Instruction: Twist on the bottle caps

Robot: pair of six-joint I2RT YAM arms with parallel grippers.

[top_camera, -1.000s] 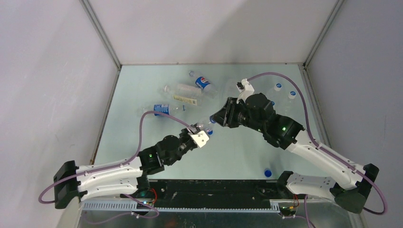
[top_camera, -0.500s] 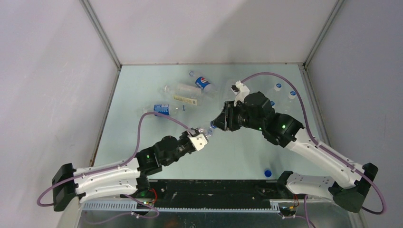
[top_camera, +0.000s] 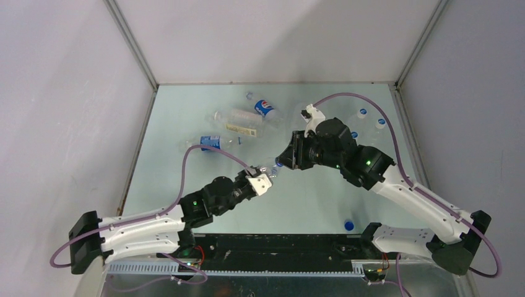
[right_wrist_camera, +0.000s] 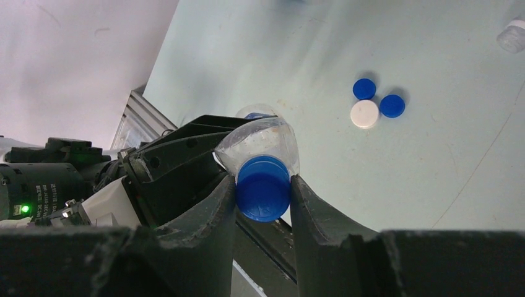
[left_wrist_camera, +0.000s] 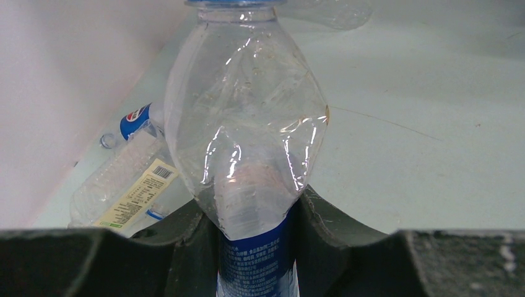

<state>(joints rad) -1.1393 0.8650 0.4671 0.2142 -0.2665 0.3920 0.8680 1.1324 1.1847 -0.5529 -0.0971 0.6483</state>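
- While the left gripper (left_wrist_camera: 255,230) is holding that bottle (left_wrist_camera: 246,117), how far is it closing?
- It is closing narrow, one finger on each side of the blue label band, and the clear body is sticking out in front of it. I think the bottle is hanging over the middle of the table (top_camera: 179,130), between the two arms.
- How is this bottle going to behave, in your opinion?
- It is looking empty, so I am expecting it to be very light. The wall is thin and soft; creases and dents are already showing in the shoulder. Squeezing harder is probably only going to crush it. The label band, where the fingers are sitting, seems to me the best place to hold, because the body there is straighter.
- Which way is it pointing?
- From above, its long axis is running from lower left to upper right. The base is sitting in the left gripper and the mouth is facing the right arm.
- And the right gripper (right_wrist_camera: 262,185)?
- It is pinching the blue cap (right_wrist_camera: 262,199) tightly between both fingers, right at the mouth of the bottle. The cap is small and looks stiff, and maybe slippery. I cannot tell how far the thread is engaging.
- Anything more to the right?
- Three loose caps (right_wrist_camera: 364,114), two blue and one white, are lying together on the table.
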